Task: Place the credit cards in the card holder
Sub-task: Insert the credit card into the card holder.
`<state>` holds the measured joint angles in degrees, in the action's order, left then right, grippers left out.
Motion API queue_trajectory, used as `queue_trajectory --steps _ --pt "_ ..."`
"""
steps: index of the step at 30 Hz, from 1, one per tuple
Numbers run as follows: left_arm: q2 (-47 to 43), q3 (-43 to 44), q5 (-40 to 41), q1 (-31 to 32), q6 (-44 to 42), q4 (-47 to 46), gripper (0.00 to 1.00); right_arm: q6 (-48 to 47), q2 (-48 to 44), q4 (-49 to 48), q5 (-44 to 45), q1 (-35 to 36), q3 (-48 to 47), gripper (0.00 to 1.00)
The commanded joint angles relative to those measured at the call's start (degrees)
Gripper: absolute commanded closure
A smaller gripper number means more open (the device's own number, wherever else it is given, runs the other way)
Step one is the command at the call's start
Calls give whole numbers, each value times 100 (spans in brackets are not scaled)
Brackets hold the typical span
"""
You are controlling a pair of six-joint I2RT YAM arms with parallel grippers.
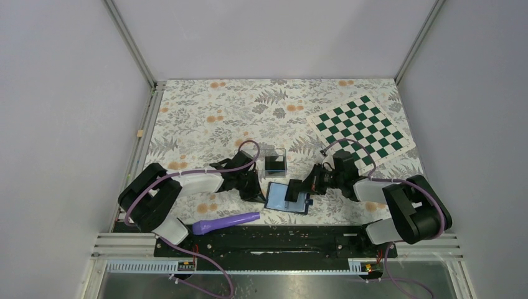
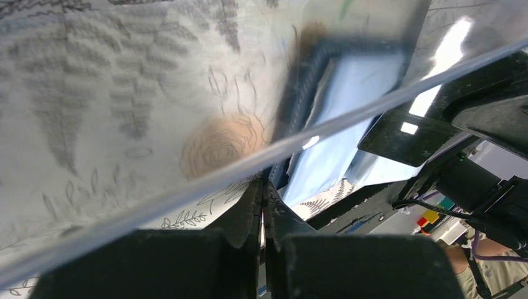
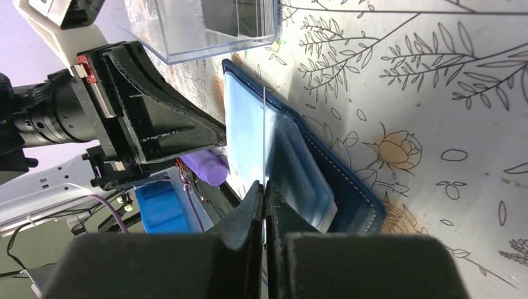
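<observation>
top external shows the floral table (image 1: 205, 118), the open card holder (image 1: 277, 198) at its near edge, a clear box (image 1: 274, 161) of dark credit cards (image 3: 240, 15) just beyond. right gripper (image 3: 264, 198) clamps one credit card (image 2: 401, 134) on edge over the holder; left gripper (image 2: 262, 208) has its fingers together beside it.

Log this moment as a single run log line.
left tool: shut beside card holder | right tool: shut on credit card, over open holder

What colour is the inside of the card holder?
Light blue inside the card holder, navy at its edge; clearest in the right wrist view.
</observation>
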<state>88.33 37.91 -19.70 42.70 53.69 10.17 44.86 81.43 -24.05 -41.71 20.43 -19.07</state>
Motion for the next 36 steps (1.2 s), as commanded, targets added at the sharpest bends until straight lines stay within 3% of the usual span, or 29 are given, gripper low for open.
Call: queue_trajectory --steps 1,12,28,31,36 --pt "100 82 103 69 67 -196 100 70 -173 -331 -132 -113 44 100" --pt "169 142 133 168 88 -191 100 -231 94 -39 3 -144 -39 100" --pt "267 166 121 331 271 -410 100 560 648 -1408 -497 -144 460 100" --pt "272 149 131 336 273 -406 100 281 433 -967 -331 -144 366 100" --pt "259 105 160 336 284 -402 100 -671 -306 987 322 -143 -234 100"
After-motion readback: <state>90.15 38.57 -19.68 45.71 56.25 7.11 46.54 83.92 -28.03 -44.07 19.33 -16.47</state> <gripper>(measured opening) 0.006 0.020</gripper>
